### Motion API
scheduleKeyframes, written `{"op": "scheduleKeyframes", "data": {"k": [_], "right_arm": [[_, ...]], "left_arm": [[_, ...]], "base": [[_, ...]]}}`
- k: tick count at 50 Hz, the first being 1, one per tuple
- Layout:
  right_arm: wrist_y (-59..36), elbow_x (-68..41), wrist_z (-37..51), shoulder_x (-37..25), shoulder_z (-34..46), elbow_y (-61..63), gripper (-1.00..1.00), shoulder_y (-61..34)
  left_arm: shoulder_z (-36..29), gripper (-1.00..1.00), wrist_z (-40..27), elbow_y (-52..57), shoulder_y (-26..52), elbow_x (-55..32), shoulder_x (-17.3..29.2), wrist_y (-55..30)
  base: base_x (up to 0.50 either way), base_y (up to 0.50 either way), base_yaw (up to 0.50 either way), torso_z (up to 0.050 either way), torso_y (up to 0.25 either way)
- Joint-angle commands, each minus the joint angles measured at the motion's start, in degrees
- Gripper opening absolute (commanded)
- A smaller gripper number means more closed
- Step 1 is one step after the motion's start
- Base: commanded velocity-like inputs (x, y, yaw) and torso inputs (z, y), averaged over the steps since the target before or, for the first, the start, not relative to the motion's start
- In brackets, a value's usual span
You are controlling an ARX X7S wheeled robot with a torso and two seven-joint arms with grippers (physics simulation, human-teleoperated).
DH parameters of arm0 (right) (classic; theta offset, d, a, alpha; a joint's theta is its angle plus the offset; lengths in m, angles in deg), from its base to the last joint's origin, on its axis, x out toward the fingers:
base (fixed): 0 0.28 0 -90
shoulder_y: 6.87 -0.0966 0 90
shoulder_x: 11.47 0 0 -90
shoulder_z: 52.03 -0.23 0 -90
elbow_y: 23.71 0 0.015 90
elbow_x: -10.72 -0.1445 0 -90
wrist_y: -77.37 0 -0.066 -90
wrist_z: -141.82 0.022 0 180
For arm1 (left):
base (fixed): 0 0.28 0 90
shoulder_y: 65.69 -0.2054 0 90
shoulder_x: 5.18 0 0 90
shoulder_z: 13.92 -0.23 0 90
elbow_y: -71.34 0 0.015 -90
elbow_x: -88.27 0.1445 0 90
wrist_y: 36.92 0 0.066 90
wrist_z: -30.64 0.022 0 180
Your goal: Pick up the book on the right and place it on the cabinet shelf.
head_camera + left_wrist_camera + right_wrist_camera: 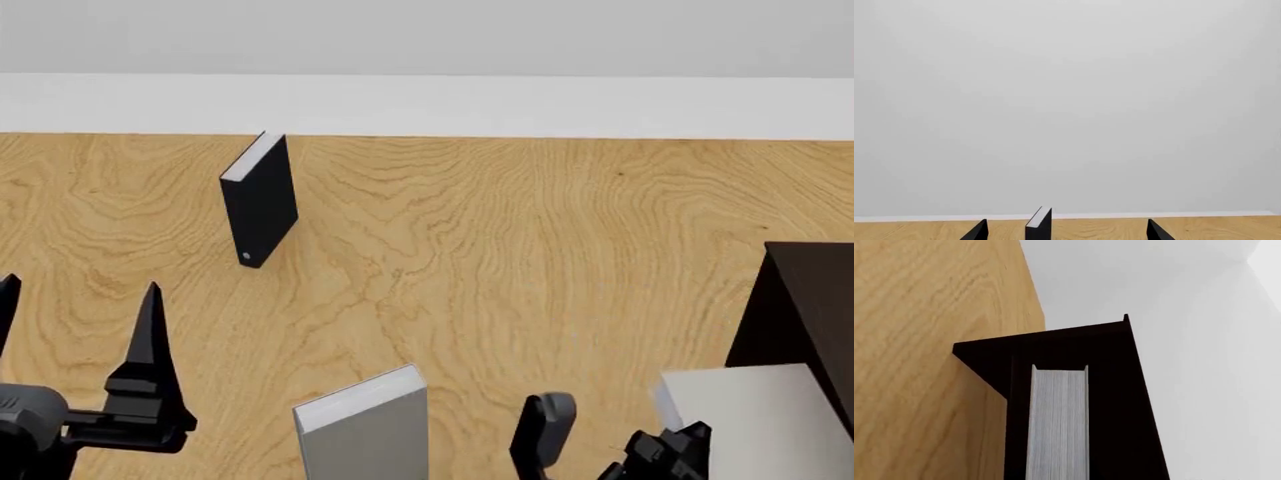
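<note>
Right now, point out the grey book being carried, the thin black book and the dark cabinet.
grey book (761, 425): head view, its flat light cover.
thin black book (263, 205): head view, middle of its dark cover.
cabinet (798, 315): head view, its dark side panel.

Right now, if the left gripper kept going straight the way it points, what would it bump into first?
Probably the thin black book standing upright on the wooden table. In the left wrist view it sits between the left gripper's open fingertips, slightly off centre. Depth is unclear, so it might slip past.
</note>
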State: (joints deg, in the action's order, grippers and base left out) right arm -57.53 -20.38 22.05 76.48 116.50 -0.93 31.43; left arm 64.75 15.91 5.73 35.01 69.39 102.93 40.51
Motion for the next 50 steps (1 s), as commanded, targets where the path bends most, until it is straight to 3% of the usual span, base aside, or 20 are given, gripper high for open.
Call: {"op": "scheduleKeyframes", "data": {"k": [1,18,50], "right_arm": [[-1.3,4.9,-0.4,0.2,3.3,-3.8,-1.00,0.3],[3.5,5.9,-2.0,-1.5,0.4,-7.6,-1.00,2.6],[3.1,14.7,-1.6,-5.7,-10.5,-7.7,-1.00,6.5]], "left_arm": [[-0.1,1.00,-0.3,0.2,0.0,-0.2,0.2,0.0],[-1.6,1.00,-0.5,-1.9,0.3,1.3,0.0,0.8],[-3.3,1.00,-0.6,-4.1,0.4,2.7,0.2,2.3]], "base": [[0.00,0.00,0.00,0.000,0.000],[0.00,0.00,0.00,0.000,0.001],[0.00,0.00,0.00,0.000,0.001]]}}
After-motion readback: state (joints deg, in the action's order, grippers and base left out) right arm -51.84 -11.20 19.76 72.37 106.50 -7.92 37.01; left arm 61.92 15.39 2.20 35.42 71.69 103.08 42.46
